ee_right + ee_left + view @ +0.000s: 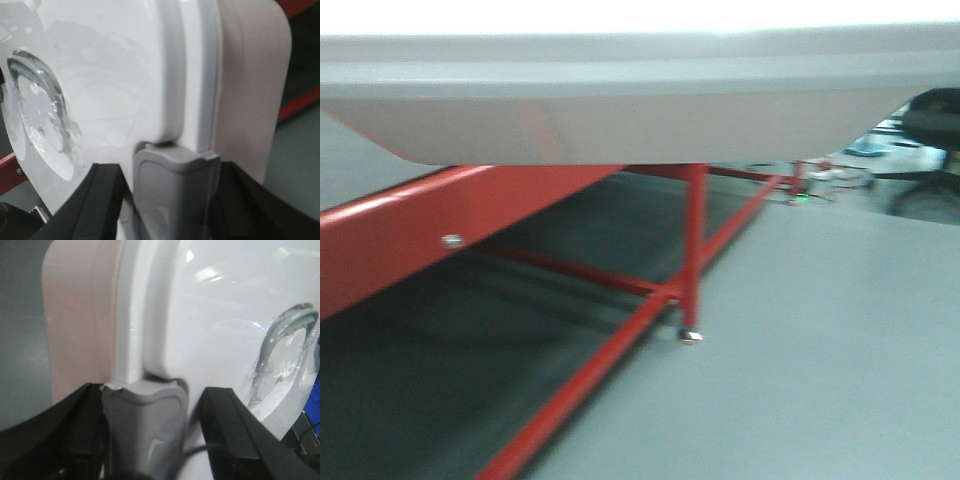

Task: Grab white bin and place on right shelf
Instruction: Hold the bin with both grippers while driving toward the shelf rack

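Blurred bin held aloft, cut off at the top and both sides
The left gripper and right gripper each clamp narrowly on a grey latch at the bin's ends; contact is blurred. Its underside hangs above the red worktop frame, with open floor to the right.

White bin: rectangular tub, pinkish off-white body, rounded corners, underside showing, roughly level. Glossy white lid fitted on. Grey latch folded over the lid edge at each end.
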You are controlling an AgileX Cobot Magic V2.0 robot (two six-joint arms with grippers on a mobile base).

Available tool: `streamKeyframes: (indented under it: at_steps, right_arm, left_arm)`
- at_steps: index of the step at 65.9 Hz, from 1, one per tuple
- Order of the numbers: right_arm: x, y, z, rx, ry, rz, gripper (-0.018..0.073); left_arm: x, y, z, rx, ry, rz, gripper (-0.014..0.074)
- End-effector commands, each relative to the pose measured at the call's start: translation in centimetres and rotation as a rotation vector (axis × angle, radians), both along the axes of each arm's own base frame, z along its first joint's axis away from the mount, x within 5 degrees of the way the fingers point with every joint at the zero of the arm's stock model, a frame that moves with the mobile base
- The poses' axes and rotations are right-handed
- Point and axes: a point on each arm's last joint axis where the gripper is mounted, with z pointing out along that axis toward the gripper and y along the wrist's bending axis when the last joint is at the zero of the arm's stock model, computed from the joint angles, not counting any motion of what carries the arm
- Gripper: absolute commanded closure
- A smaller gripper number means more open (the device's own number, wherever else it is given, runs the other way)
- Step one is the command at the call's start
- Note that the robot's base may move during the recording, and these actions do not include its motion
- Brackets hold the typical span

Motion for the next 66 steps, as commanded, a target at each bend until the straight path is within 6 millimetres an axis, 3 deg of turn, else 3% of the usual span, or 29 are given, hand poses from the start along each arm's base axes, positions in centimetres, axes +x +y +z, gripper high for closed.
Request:
streamKeyframes:
  at_steps: [1, 66]
  right_arm:
    - [-1.47, 1.23, 2.06, 0.156, -0.034, 0.144, 0.0253]
    - [-1.48, 1.24, 2.06, 0.156, -0.034, 0.145, 0.0253]
  left_arm:
    - [-1.18, -1.09, 2.44, -0.183, -0.034, -0.093, 0.0346]
    - [-1.18, -1.09, 2.44, -0.183, -0.034, -0.093, 0.0346]
